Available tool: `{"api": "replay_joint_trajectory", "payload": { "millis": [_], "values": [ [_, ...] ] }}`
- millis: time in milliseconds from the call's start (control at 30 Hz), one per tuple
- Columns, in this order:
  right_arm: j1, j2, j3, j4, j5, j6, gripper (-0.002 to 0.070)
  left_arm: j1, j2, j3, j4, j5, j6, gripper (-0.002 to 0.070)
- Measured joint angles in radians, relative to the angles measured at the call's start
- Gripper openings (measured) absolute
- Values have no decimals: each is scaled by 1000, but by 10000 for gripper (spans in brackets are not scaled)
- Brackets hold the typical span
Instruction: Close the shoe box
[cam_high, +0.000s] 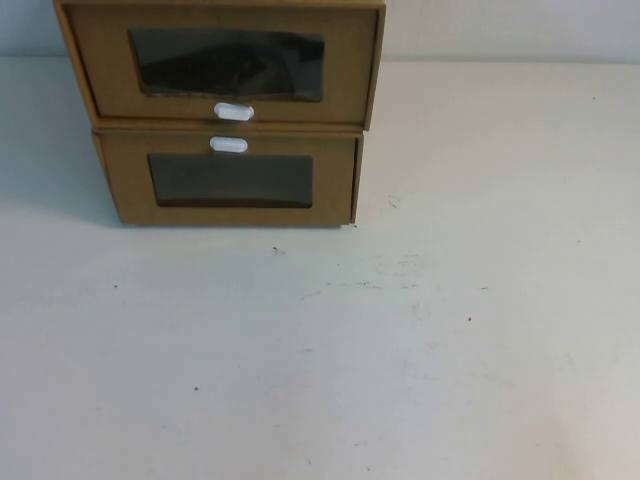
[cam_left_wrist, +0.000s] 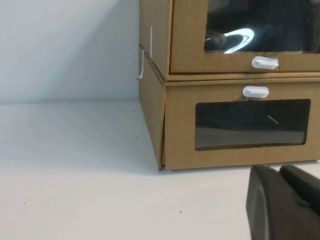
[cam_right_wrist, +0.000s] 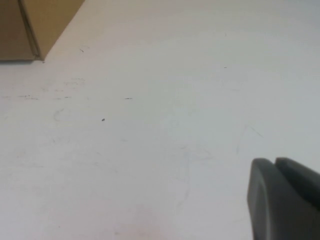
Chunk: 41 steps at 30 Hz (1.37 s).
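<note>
Ahead of both tools (cam_left_wrist: 278, 172) (cam_right_wrist: 274, 163): shoe box (cam_high: 108, 72)

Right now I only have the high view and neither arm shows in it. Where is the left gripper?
Observer: The left gripper sits low over the table, well short of the lower box, with its fingers together.
Operator: And the right gripper?
Observer: The right gripper is over bare table with its fingers together. Its camera catches only a corner of the lower box, some way off.
Operator: Anything on the shoe box's left side?
Observer: A thin white strip runs down the left side of the shoe box to the seam with the lower box.
</note>
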Motion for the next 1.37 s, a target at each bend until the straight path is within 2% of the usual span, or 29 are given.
{"api": "replay_joint_trajectory", "payload": {
  "millis": [633,700,767,933,1000,1133,1367],
  "values": [
    [0,0,0,4,0,-3,-12,0,0,0,12,-8,17,-2],
    [0,0,0,4,0,-3,-12,0,0,0,99,-14,16,-2],
    [0,0,0,4,0,-3,-12,2,0,0,246,-12,-68,-2],
    [0,0,0,4,0,-3,-12,34,0,0,702,78,-552,-2],
    [0,0,0,4,0,-3,-12,34,-5,0,811,140,-668,-2],
    [0,-2,0,4,1,-3,-12,36,-14,0,871,264,-722,-2],
    [0,-2,0,4,1,-3,-12,38,-14,0,873,272,-733,-2]
  ]
}}
